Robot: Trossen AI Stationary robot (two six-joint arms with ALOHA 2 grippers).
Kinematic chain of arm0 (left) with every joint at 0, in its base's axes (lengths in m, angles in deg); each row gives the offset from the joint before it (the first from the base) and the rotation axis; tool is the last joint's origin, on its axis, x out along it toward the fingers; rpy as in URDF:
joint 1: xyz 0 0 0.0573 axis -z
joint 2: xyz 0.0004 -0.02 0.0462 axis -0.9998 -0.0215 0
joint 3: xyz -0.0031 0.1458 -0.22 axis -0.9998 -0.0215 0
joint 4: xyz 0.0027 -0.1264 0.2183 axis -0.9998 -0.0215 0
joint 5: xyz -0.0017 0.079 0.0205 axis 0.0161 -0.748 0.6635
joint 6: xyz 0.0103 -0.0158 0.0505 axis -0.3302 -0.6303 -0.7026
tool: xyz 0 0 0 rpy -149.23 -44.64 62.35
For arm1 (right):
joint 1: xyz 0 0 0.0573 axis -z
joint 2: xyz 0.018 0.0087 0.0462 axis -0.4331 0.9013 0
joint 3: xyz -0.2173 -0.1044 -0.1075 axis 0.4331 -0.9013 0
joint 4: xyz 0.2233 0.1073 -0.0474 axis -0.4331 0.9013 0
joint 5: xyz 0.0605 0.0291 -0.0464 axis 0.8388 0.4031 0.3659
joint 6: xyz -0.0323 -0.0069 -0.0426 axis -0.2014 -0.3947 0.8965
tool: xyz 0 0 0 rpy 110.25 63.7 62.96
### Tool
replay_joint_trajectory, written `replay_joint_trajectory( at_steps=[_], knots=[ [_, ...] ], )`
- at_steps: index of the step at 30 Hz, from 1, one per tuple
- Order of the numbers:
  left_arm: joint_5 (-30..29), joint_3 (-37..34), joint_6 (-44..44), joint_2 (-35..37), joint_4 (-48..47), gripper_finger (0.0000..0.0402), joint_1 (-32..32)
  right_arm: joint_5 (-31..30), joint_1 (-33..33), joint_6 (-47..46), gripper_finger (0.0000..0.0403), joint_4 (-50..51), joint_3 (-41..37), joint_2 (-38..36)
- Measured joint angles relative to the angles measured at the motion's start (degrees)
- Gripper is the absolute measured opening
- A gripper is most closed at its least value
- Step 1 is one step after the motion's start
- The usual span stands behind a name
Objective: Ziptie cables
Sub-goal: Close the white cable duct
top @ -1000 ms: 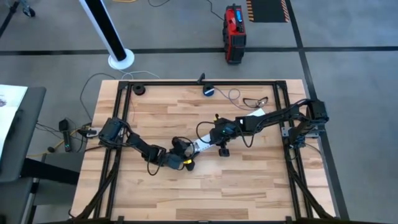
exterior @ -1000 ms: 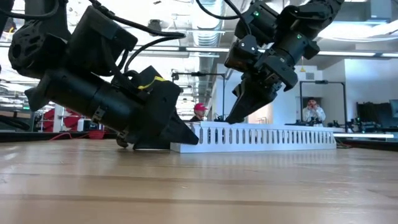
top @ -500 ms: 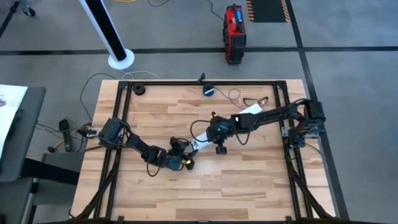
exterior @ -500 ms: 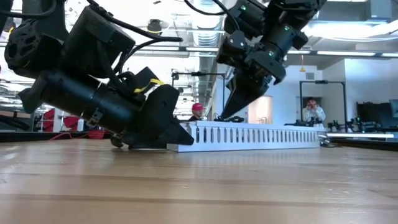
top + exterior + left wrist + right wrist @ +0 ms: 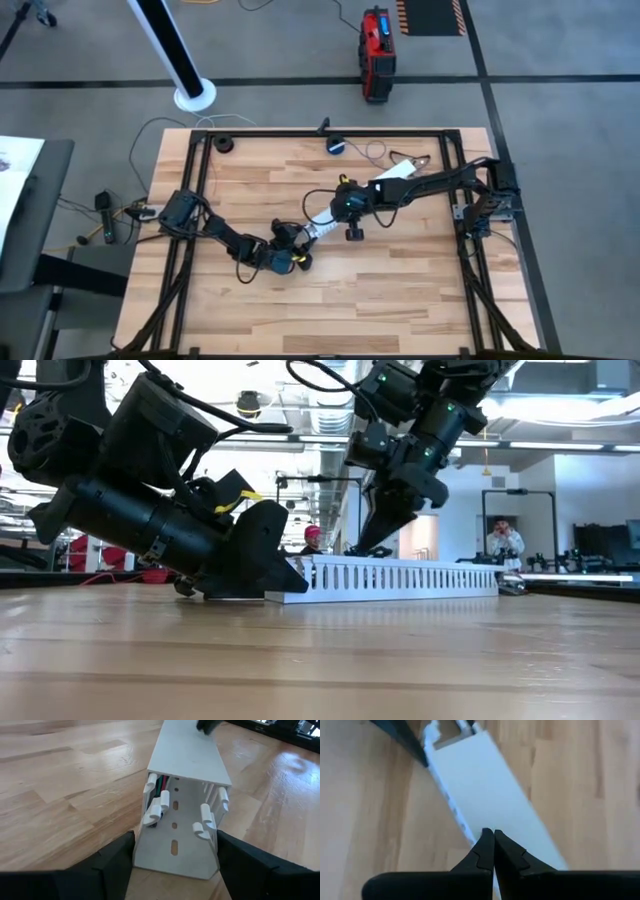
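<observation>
Your left gripper (image 5: 175,857) has its fingers spread around the near end of the white slotted duct (image 5: 187,775), one finger against each side wall. The cables (image 5: 161,785) lie inside that duct, just ahead of this claw, against one wall, only red, green and dark strands showing. Your right gripper (image 5: 493,847) is pinched closed, tips on the duct's flat lid, farther along it.
</observation>
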Motion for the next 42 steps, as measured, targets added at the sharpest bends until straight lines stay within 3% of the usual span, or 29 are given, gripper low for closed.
replay_joint_trajectory(
  at_steps=[16, 42],
  knots=[
    [0.11, 0.0, 0.3, 0.0, 0.08, 0.0246, 0.04, -0.03, -0.01, 3.31, 0.0001, 0.51, 0.45, 3.37],
    [1.3, 0.0, -0.63, 0.0, 0.85, 0.0246, 0.13, 9.42, -0.89, 4.24, 0.0, -6.96, 0.17, 4.34]
  ],
)
